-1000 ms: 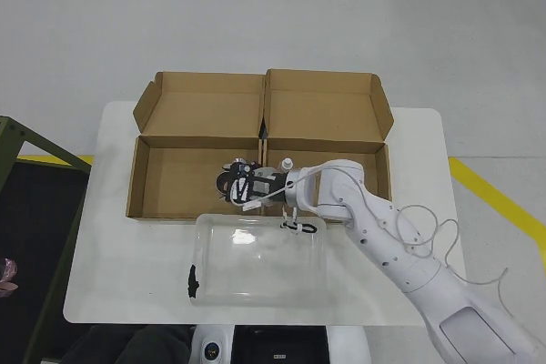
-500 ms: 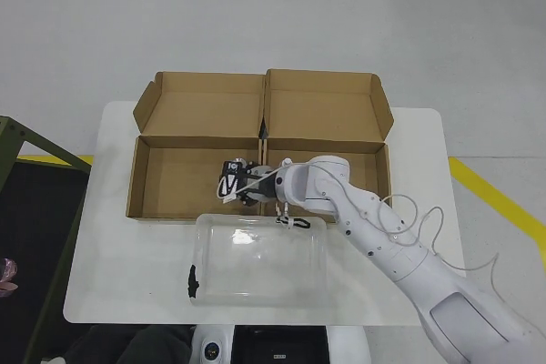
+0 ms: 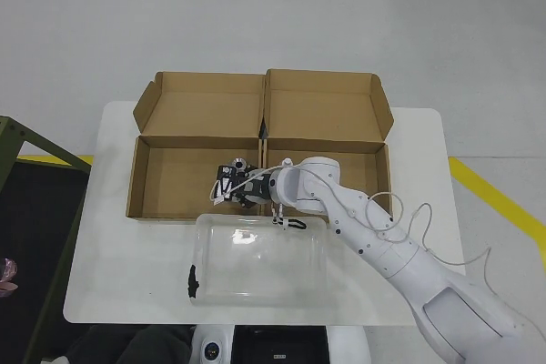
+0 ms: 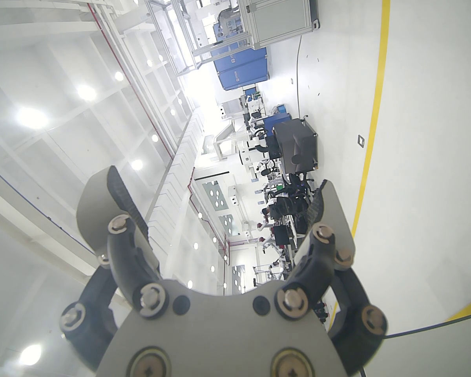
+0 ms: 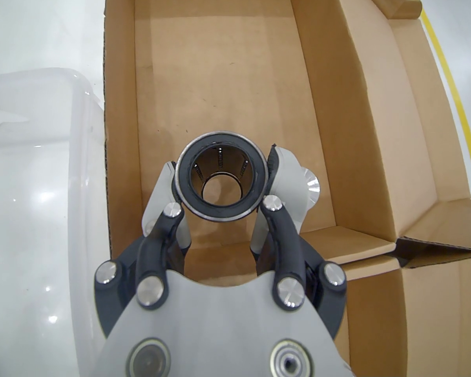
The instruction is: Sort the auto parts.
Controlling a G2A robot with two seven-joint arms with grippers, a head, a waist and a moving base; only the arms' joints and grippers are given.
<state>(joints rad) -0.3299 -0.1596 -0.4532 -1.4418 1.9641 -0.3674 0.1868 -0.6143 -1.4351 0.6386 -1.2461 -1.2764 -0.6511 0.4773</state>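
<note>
Now: bearing (image 5: 183, 182) gripped over the left-hand box (image 3: 168, 182)

My right hand (image 5: 221, 176) is clenched on the bearing, one finger on each side of its shell. Its dark ring face is turned toward my wrist, so I look straight down the bore. I hold it over the right end of the left-hand box, close to the wall beside the right-hand box (image 3: 323, 114). Whether it touches the cardboard floor I cannot tell. Both boxes stand open side by side on the far half of the tabletop (image 3: 118, 246), lids folded back. A clear bin (image 3: 255, 264) sits at the near edge, just beside the boxes, with a small black piece (image 3: 191, 280) at its left wall. My left hand (image 4: 216, 198) is released, fingers spread wide, pointing out into the room.
</note>
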